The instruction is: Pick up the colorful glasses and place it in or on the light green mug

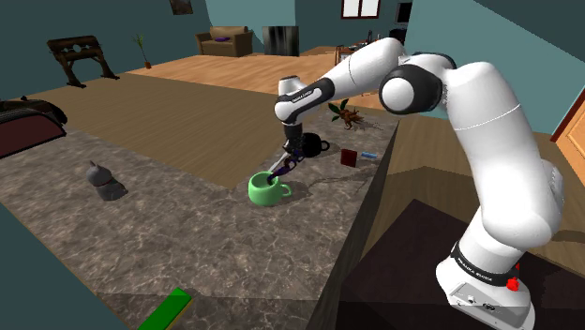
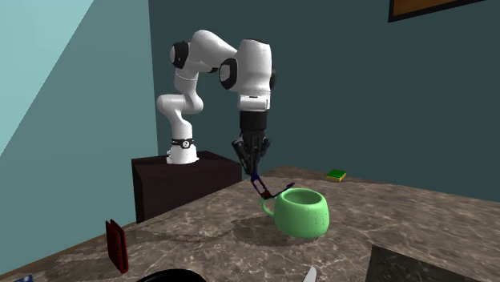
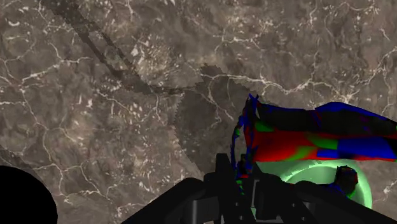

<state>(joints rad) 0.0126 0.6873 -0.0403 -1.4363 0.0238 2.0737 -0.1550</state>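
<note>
The light green mug (image 1: 269, 188) stands upright on the dark marbled counter (image 1: 169, 234). My gripper (image 1: 285, 165) hangs just above the mug's rim on the handle side, shut on the colorful glasses (image 1: 278, 172). In the second exterior view the glasses (image 2: 263, 186) dangle from the gripper (image 2: 253, 166), their lower end close to the handle and rim of the mug (image 2: 300, 212). From the wrist, the red, blue and green glasses (image 3: 305, 133) stretch out from the gripper (image 3: 240, 181) over the mug's opening (image 3: 331, 184). I cannot tell whether they touch the mug.
A black mug (image 1: 312, 144) and a small red book (image 1: 349, 157) stand behind the green mug. A grey object (image 1: 105, 182) lies toward the shoulder view's left. A green book (image 1: 167, 309) rests at the counter's near edge. The counter's drop-off runs along the shoulder view's right.
</note>
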